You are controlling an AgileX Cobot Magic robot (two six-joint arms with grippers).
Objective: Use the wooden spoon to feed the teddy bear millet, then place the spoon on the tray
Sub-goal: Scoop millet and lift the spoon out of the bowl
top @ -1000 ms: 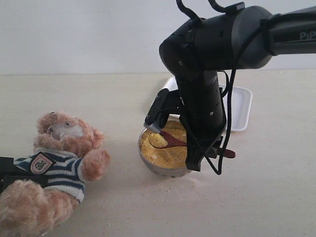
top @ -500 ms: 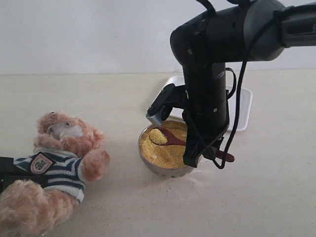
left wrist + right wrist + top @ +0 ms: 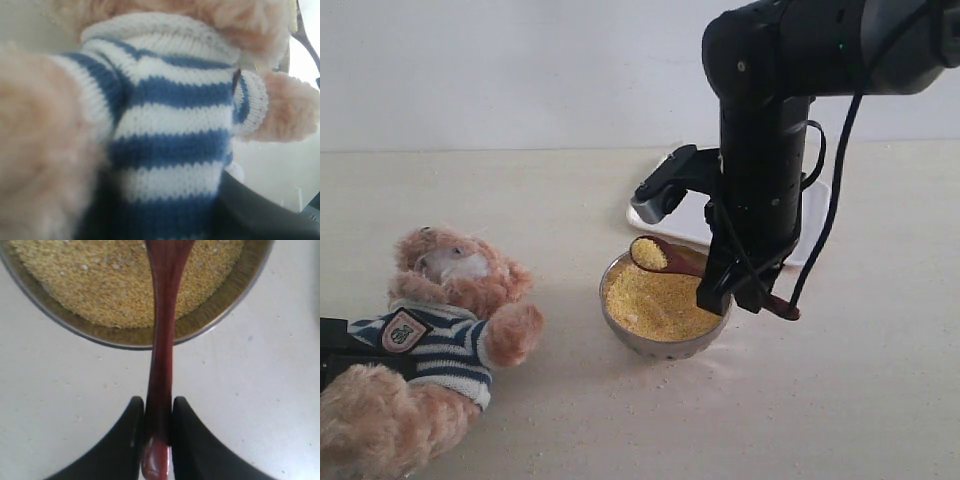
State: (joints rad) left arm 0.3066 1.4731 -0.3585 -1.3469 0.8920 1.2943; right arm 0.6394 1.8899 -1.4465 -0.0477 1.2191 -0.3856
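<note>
Wooden spoon (image 3: 162, 340) clamped in right fingers (image 3: 122, 440); exterior alone shows its millet (image 3: 648, 253) load; left fingers' state hidden behind teddy bear (image 3: 165, 150).

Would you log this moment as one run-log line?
right gripper: shut on wooden spoon | wooden spoon: carries millet, above steel bowl | teddy bear: lying, apart from spoon

Wooden spoon (image 3: 162, 340) tight in the right pincer (image 3: 158, 405), handle over the steel bowl (image 3: 100, 336) of millet (image 3: 95, 280).
</note>
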